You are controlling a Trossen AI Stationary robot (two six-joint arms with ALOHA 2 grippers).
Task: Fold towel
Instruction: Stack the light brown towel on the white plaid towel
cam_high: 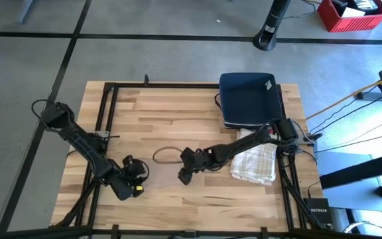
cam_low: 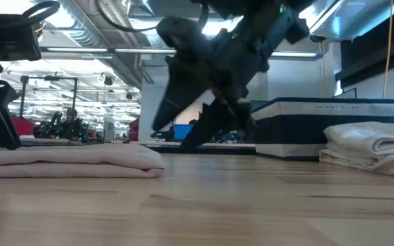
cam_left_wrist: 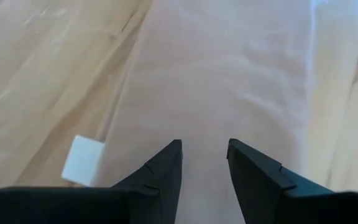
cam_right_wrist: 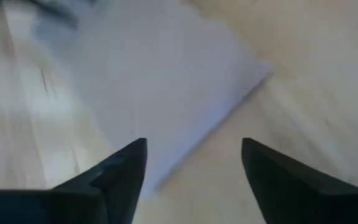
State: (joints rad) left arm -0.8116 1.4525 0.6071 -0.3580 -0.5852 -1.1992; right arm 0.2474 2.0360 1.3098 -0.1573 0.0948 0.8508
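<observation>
Towel [cam_high: 161,174] folded flat at worktop [cam_high: 197,106] centre; right claw [cam_high: 184,176] spread at its three o'clock edge.
Left claw [cam_high: 136,179], parted, empty, at nine o'clock: lift both straight up, avoiding snagging folds.

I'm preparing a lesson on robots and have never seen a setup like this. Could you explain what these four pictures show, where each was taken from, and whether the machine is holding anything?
This is a two-armed robot at a wooden table. One picture looks straight down from above, one looks level across the tabletop, and two come from cameras on the arms' wrists, looking past their dark fingers.

Its job is folding towels. A pale folded towel lies in the middle. The left gripper is at one end, fingers a little apart above the cloth. The right gripper is at the other end, fingers wide apart. Neither appears to hold anything.

To the right lie a stack of white folded towels and a dark blue bin.
</observation>
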